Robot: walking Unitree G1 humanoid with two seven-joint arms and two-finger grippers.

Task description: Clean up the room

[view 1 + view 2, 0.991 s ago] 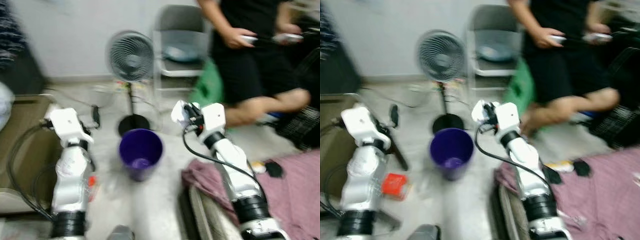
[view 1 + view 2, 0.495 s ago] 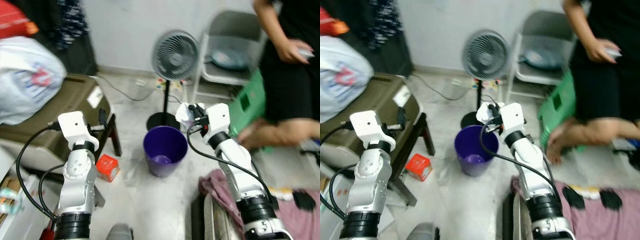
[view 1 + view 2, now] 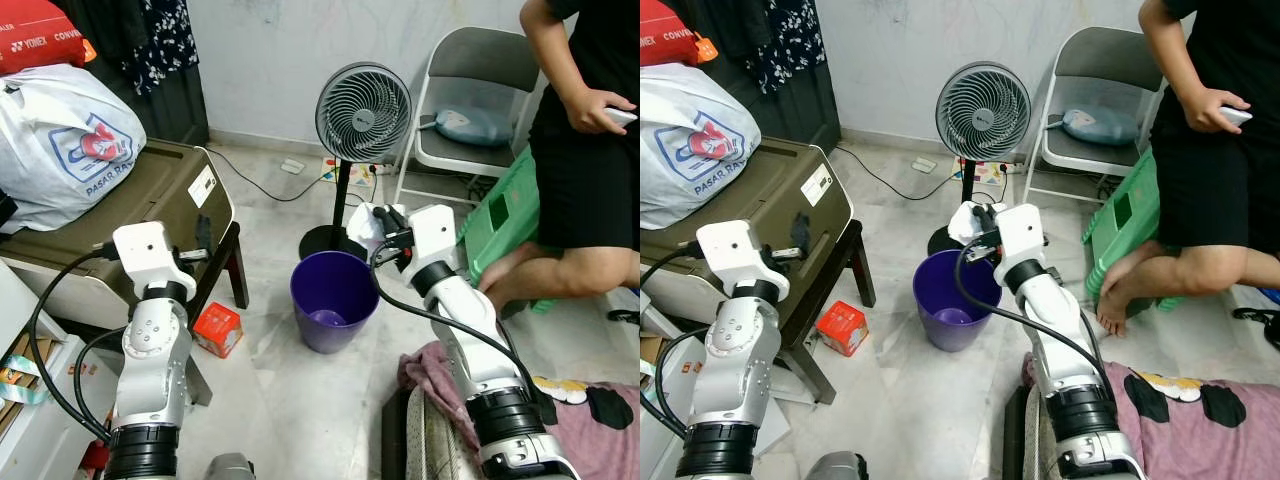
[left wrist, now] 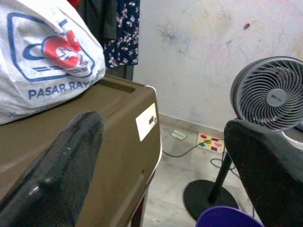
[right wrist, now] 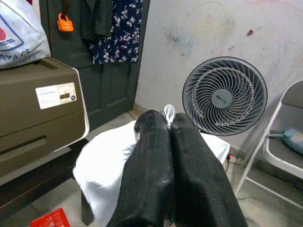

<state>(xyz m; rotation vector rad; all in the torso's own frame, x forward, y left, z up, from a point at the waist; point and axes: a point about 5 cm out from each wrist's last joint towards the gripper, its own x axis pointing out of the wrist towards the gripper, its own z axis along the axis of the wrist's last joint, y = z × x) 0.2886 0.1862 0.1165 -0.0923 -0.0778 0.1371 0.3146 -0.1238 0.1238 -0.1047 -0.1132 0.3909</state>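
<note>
Right hand pinches white paper, half-hidden, above purple bin.

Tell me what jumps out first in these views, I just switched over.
The right gripper, shut on a white crumpled cloth, hangs above the far rim of the purple bin on the floor. Behind it stands a pedestal fan, and a person sits to the right.
</note>
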